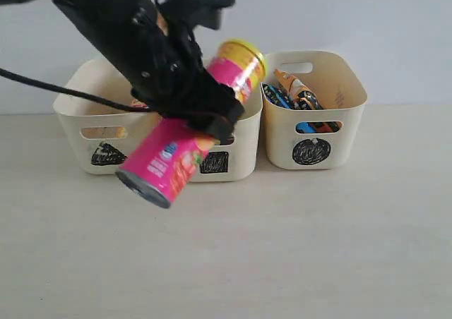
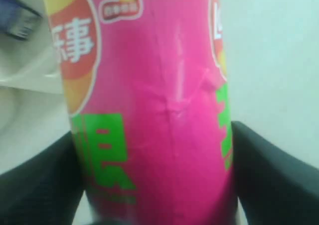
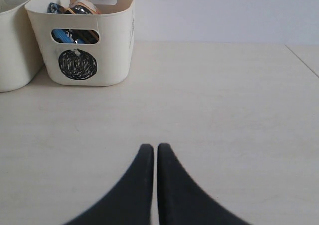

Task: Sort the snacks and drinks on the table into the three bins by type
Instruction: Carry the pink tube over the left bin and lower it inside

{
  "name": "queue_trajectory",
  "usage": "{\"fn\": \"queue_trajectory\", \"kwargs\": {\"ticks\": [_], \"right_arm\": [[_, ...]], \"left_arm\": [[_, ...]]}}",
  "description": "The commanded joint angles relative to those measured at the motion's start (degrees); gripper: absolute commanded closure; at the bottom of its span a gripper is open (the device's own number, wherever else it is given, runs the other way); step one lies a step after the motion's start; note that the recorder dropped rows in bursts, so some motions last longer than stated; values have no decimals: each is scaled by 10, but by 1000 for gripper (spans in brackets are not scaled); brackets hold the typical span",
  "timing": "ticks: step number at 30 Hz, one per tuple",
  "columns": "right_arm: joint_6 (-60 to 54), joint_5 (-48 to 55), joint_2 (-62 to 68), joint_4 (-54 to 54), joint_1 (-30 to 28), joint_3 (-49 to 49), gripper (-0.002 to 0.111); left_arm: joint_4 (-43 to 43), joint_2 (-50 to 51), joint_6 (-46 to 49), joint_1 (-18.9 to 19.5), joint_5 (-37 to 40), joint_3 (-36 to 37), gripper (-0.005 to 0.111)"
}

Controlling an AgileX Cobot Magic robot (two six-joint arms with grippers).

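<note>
Exterior view: the left gripper (image 1: 207, 109), jaws part-open and clamped round the pink tube (image 1: 168, 162), holds it tilted in the air in front of the square bin (image 1: 244, 148), so I'd swing its low end clear of the rim, then lower and release.

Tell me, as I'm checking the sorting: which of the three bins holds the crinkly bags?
The circle-marked bin, rightmost in the exterior view. The orange bag and blue bag poke up inside it, and only it bears the scribbled circle.
</note>
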Motion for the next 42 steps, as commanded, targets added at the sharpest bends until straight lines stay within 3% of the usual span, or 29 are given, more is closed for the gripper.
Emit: {"fn": "queue_trajectory", "kwargs": {"ticks": [1,7,15,23,34,42], "right_arm": [[0,-5,-3,-5,-3,3,108],[0,-5,-3,-5,-3,3,108],[0,-5,-3,-5,-3,3,108],[0,-5,-3,-5,-3,3,108],[0,-4,-3,-5,-3,3,108],[0,-4,-3,-5,-3,3,108]], "left_arm": [[6,-30,2,64,-21,-2,102],[7,-31,4,146,-88,-2,102],[7,-12,7,233,-246,-2,102],[7,65,8,273,-401,-21,102],[15,216,40,282,-376,-151,102],[32,269,40,283,-348,-192,102]]}}
